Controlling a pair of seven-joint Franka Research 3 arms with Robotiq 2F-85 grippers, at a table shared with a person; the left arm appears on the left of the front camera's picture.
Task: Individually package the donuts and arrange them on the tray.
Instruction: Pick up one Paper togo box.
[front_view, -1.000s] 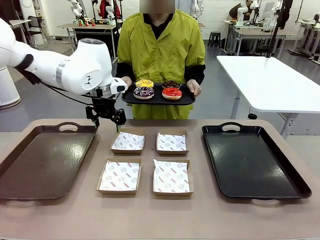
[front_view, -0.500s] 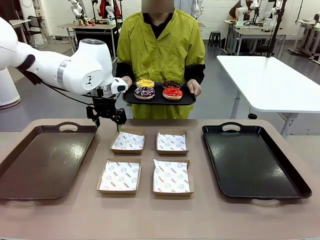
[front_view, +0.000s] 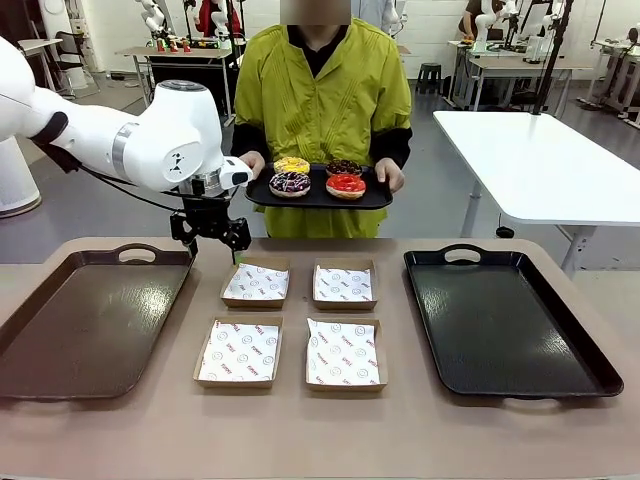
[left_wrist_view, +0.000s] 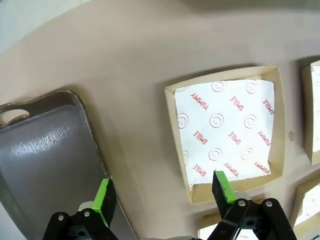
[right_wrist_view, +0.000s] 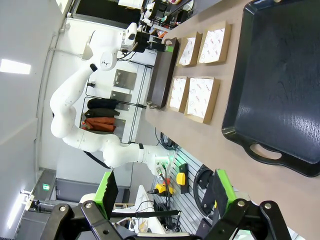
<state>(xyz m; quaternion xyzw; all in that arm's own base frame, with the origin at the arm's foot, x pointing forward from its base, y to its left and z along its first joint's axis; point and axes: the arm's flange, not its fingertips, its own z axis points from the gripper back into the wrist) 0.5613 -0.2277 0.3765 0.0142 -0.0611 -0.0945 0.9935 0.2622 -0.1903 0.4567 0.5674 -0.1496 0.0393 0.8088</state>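
Note:
Across the table a person holds a small black tray (front_view: 375, 197) at chest height with the donuts on it: yellow (front_view: 291, 164), chocolate brown (front_view: 344, 167), purple with sprinkles (front_view: 289, 183) and red (front_view: 345, 185). My left gripper (front_view: 213, 250) hangs open just below the left end of that tray, over the table's far edge. Its fingers (left_wrist_view: 106, 199) are spread wide with nothing between them, above the corner of a paper-lined cardboard box (left_wrist_view: 227, 130). My right gripper (right_wrist_view: 165, 187) is open and empty, high off to the side of the large black tray (right_wrist_view: 280, 80).
Several shallow cardboard boxes with printed paper sit mid-table: far left (front_view: 256, 283), far right (front_view: 343, 284), near left (front_view: 238, 351), near right (front_view: 342, 353). A large brown tray (front_view: 90, 320) lies at the left and a large black tray (front_view: 505, 320) at the right.
The person's tray of donuts has risen slightly. My left gripper has shifted a touch to the left and stays open.

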